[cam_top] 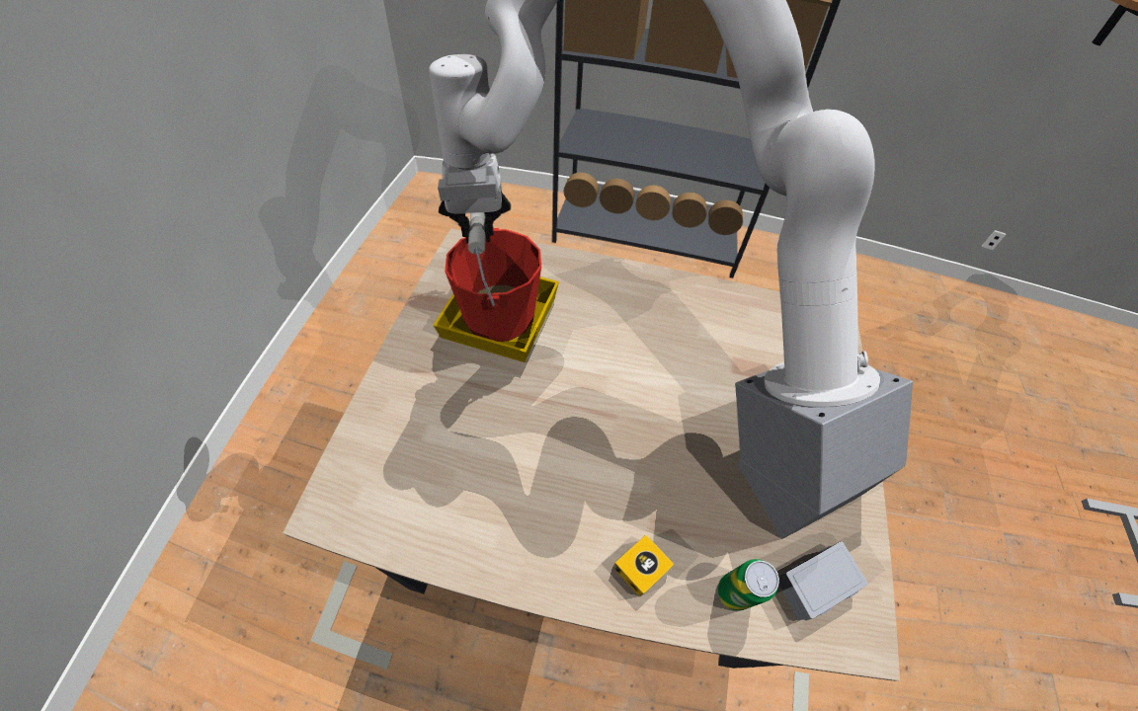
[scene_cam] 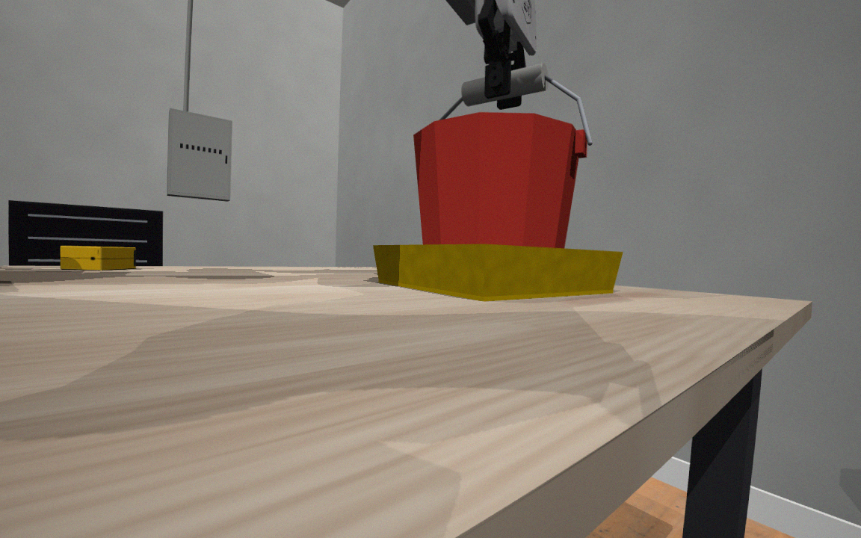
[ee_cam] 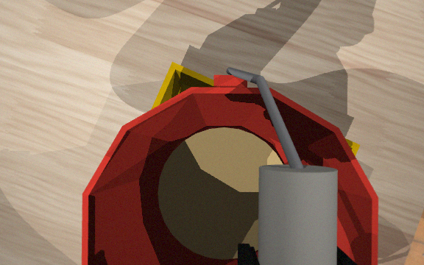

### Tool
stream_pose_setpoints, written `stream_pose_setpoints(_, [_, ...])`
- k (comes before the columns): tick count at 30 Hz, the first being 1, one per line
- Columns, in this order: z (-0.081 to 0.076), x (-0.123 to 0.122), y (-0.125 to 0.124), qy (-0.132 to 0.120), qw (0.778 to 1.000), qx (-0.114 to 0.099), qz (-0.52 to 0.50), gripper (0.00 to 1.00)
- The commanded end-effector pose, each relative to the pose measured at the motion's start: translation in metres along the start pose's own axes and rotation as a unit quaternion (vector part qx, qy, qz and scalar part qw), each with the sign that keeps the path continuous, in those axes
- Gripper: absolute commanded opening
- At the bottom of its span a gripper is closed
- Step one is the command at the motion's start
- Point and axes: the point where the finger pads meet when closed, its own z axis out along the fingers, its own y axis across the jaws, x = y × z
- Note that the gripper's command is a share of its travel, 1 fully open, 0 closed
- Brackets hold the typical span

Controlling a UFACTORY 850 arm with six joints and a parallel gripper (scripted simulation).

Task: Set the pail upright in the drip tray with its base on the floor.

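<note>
The red pail (cam_top: 494,284) hangs upright from its grey wire handle, with its lower part inside the yellow drip tray (cam_top: 496,316) at the table's far left corner. In the exterior view the pail (scene_cam: 495,179) dips below the tray's rim (scene_cam: 497,269), so its base is hidden and I cannot tell whether it touches the floor. My gripper (cam_top: 476,227) is shut on the handle's grey grip (scene_cam: 504,84) above the pail's mouth. The wrist view shows the grip (ee_cam: 297,213), the pail's inside (ee_cam: 212,184) and two tray corners (ee_cam: 177,80).
A yellow box (cam_top: 643,563), a green can (cam_top: 746,584) and a grey box (cam_top: 823,579) lie near the table's front edge. The arm's base (cam_top: 821,441) stands on the right. A shelf rack (cam_top: 657,150) stands behind the table. The tray sits close to the table's edge (scene_cam: 755,334).
</note>
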Motion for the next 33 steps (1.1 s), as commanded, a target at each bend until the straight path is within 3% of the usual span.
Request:
stream_pose_setpoints(1, [0.0002,-0.0003,0.0006,0.0,1.0,-0.001,0.0,0.0])
stream_pose_setpoints(28, [0.0017,-0.0003,0.0006,0.0,1.0,-0.001,0.0,0.0])
stream_pose_setpoints(29, [0.0017,-0.0003,0.0006,0.0,1.0,-0.001,0.0,1.0])
stream_pose_setpoints(33, [0.0017,-0.0003,0.0006,0.0,1.0,-0.001,0.0,1.0])
